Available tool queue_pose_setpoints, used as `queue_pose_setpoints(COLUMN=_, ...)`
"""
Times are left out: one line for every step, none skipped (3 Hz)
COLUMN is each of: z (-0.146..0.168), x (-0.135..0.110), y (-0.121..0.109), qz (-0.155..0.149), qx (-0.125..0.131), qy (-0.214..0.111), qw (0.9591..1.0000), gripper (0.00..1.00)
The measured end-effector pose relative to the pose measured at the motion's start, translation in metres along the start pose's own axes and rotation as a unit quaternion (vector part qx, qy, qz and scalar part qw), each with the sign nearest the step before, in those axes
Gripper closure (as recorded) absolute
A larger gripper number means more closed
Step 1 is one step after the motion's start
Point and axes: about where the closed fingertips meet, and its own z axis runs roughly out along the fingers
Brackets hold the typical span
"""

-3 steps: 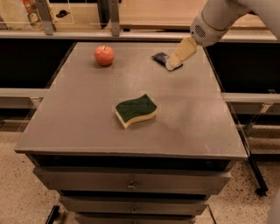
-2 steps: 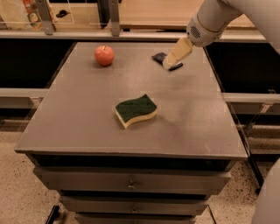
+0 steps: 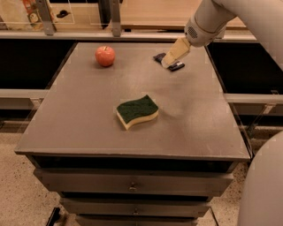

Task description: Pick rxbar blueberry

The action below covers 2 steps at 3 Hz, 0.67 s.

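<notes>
Desk: grey metal top (image 3: 79, 128), drawers (image 3: 132, 183) below.
Count: one red apple (image 3: 105, 56), one green-and-yellow sponge (image 3: 137, 111), one rxbar blueberry (image 3: 177, 67).
Rxbar blueberry: near the far right corner, under the gripper (image 3: 171, 56), dark ends showing on either side.
Gripper: above the bar; its width is impossible to judge.

Dim warm light, soft shadows, gripper (image 3: 168, 63) lit at table's (image 3: 79, 114) far right

A grey metal-topped cabinet (image 3: 88, 128) with drawers (image 3: 132, 182) stands on a pale speckled floor (image 3: 17, 194). Behind it, a wooden counter (image 3: 150, 13) runs past metal posts (image 3: 116, 17), with dark recesses below. The gripper (image 3: 169, 61) sits over the cabinet's far right part.
</notes>
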Motion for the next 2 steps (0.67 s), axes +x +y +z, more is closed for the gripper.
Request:
queue_pose_setpoints(z=0.014, x=-0.005, y=-0.005, qz=0.012, qx=-0.003, qy=0.001, qw=0.9999, gripper=0.0)
queue_pose_setpoints(z=0.037, x=-0.018, y=-0.007, qz=0.013, qx=-0.014, qy=0.01, qw=0.9998, gripper=0.0)
